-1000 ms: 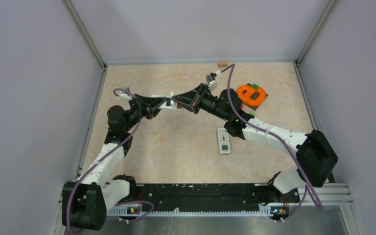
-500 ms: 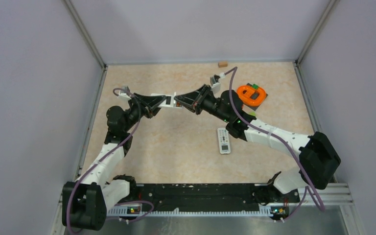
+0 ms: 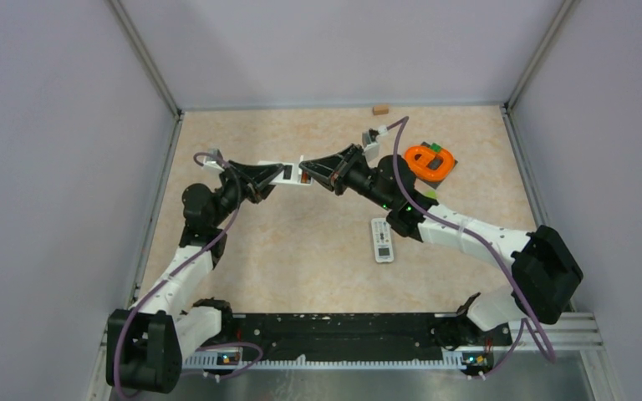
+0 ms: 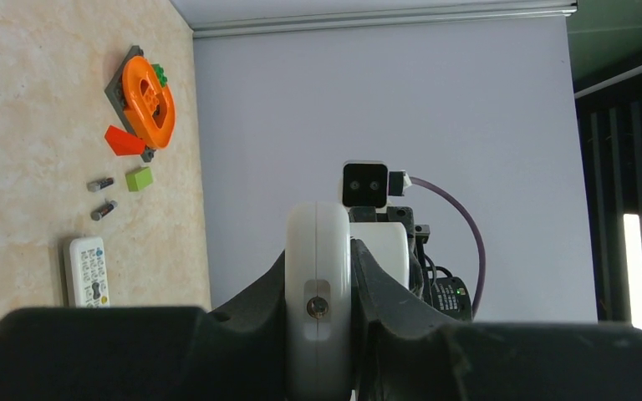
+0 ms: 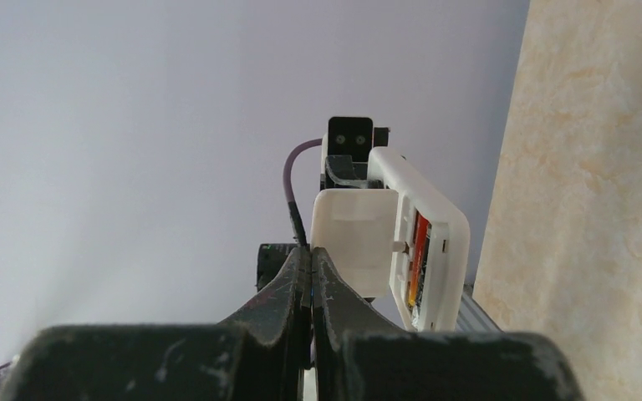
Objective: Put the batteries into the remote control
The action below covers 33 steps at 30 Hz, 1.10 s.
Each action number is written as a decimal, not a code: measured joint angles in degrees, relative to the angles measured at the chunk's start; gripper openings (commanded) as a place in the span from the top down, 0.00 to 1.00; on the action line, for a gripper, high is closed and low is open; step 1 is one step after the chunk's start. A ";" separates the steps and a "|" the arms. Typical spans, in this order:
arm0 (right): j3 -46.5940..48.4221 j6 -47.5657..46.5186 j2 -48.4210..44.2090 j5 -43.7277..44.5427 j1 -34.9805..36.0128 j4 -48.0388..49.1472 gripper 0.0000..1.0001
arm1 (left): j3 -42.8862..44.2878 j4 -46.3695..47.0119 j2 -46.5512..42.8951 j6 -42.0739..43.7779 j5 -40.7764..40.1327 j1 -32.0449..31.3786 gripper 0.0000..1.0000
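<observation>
**Left pincer.** The left pincer (image 4: 318,276) is clamped on a flat white plastic remote control (image 4: 318,225). It holds the remote edge-on between its black fingers (image 4: 259,301), raised above the table.

**Right pincer.** The right pincer (image 5: 310,251) meets the left one tip to tip, with its jaws pressed together. A thin white rectangular battery lid (image 5: 353,238) stands at its tips. The pictures do not show whether the lid's edge is caught between them. Just past the lid the remote's compartment is open, and an orange-red battery (image 5: 420,251) sits inside it.

**Table, beyond the pincers.** The items below lie on the beige marbled table (image 3: 301,251), well apart from both pincers and on the right pincer's side. They are listed from nearest to farthest.
- A second small white remote with grey buttons (image 4: 88,271) lies flat, face up.
- Two slim dark batteries (image 4: 104,210) lie loose just beyond it, near each other but not touching.
- A small green flat block (image 4: 140,178) sits just beside the farther battery.
- A red wedge-shaped block (image 4: 124,140) lies beyond the green block and touches the orange ring's edge.
- An orange plastic ring (image 4: 146,96) rests on a dark square base plate (image 4: 115,82).
- A small brown block (image 3: 379,109) sits alone at the table's far edge.
</observation>
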 measured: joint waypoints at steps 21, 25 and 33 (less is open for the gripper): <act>-2.32 3.56 -0.63 0.63 0.00 0.26 0.93 | -0.48 1.36 0.50 -0.66 -0.02 0.00 1.00; -2.86 3.78 -2.12 2.25 -0.02 -2.58 0.91 | -0.59 1.09 0.50 -0.68 -0.31 0.02 1.00; -2.89 3.78 -3.23 4.44 -0.07 -7.43 0.86 | -0.59 0.94 0.50 -0.66 -1.07 0.26 1.00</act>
